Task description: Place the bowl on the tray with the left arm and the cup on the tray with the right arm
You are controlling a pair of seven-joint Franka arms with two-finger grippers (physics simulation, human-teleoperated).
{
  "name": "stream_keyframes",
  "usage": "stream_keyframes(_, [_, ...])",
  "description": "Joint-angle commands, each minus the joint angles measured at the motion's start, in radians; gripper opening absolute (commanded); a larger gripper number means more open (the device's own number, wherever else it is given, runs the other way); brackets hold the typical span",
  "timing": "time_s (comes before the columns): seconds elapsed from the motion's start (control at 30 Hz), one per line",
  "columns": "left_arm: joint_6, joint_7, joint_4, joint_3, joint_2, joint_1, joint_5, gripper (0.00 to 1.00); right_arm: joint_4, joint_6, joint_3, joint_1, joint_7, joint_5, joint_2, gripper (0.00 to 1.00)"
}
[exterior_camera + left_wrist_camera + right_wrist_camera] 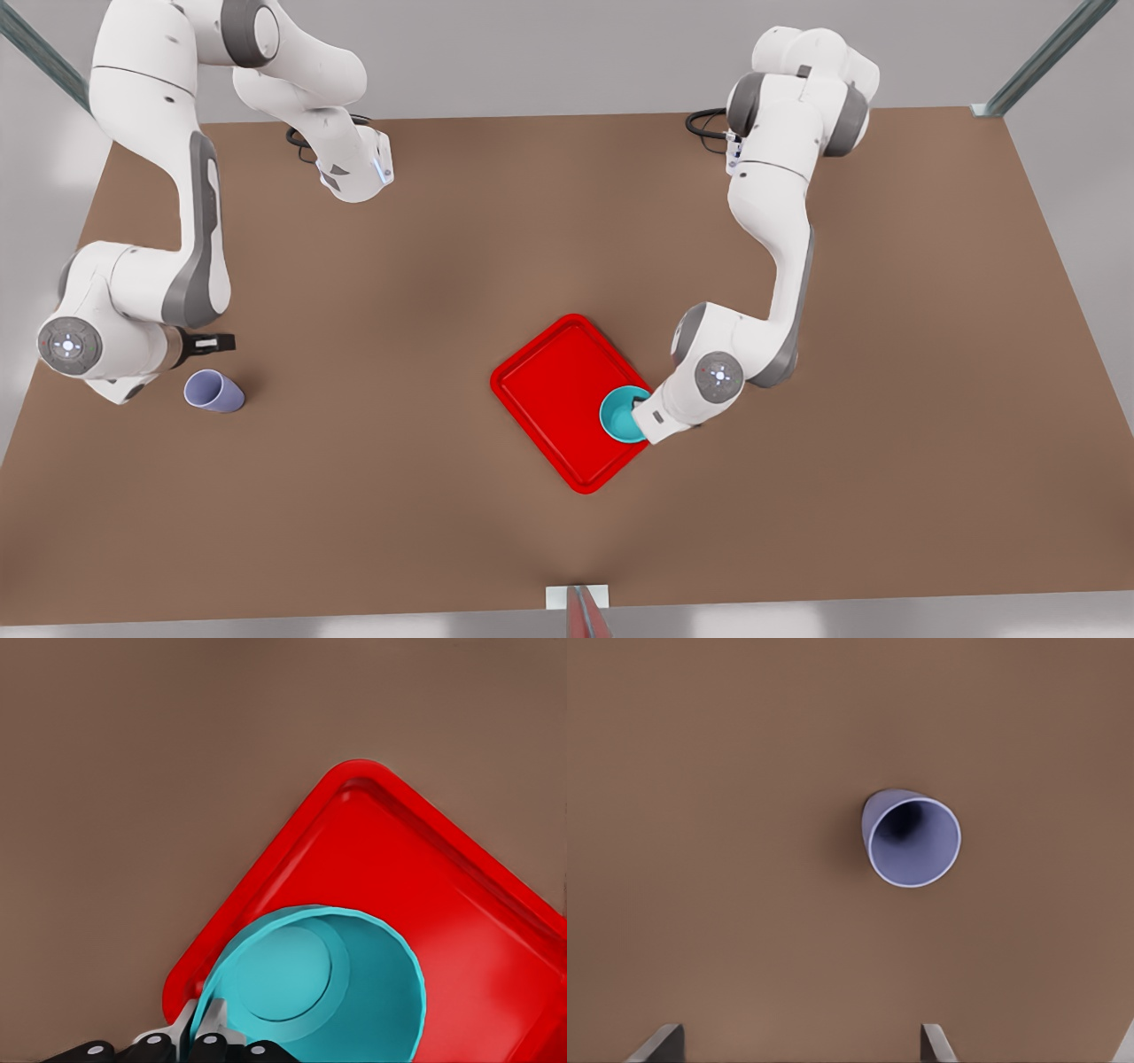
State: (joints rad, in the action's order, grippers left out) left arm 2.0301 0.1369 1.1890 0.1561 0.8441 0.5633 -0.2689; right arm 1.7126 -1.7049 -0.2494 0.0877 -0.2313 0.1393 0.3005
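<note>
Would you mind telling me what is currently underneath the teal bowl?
The red tray lies under the bowl, near one tray edge. The left end effector grips the bowl's rim. Whether the bowl's base touches the tray is hidden by the bowl itself.

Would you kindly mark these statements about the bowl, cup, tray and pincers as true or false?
1. The bowl is over the tray. True.
2. The cup stands on the tray. False: it is on the table, far off at the front view's left.
3. The left pincer grips the bowl's rim. True.
4. The right pincer holds the cup. False: its fingers are open, apart from the cup.
5. The tray is blue. False: it is red.
</note>
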Motion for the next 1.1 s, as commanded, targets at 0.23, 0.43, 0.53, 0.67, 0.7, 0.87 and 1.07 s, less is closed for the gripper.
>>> stream_keyframes(0.23, [-0.239, 0.501, -0.003, 0.023, -0.101, -0.043, -0.001, 1.0, 0.033, -0.463, -0.028, -0.04, -0.109, -0.15, 0.152, 1.0])
stream_keyframes(0.43, [-0.844, -0.025, -0.117, 0.382, -0.419, -0.074, 0.06, 1.0, 0.085, -0.461, -0.047, -0.045, -0.143, -0.167, 0.157, 1.0])
stream_keyframes(0.53, [-0.679, -0.016, 0.115, -0.113, -0.654, -0.419, 0.261, 1.0, 0.11, -0.46, -0.047, -0.045, -0.14, -0.173, 0.158, 1.0])
stream_keyframes(0.67, [-0.686, -0.023, 0.162, -0.107, -0.678, -0.421, 0.261, 1.0, 0.113, -0.46, -0.056, -0.045, -0.135, -0.173, 0.172, 1.0])
stream_keyframes(0.7, [-0.728, -0.023, 0.146, -0.107, -0.678, -0.421, 0.258, 1.0, 0.113, -0.46, -0.059, -0.043, -0.135, -0.173, 0.172, 1.0])
stream_keyframes(0.87, [-0.763, -0.022, 0.129, -0.104, -0.678, -0.421, 0.255, 1.0, 0.12, -0.449, -0.062, -0.042, -0.132, -0.173, 0.203, 1.0])
stream_keyframes(1.07, [-0.771, -0.023, 0.129, -0.104, -0.678, -0.421, 0.255, 1.0, 0.124, -0.447, -0.062, -0.045, -0.132, -0.173, 0.223, 1.0])
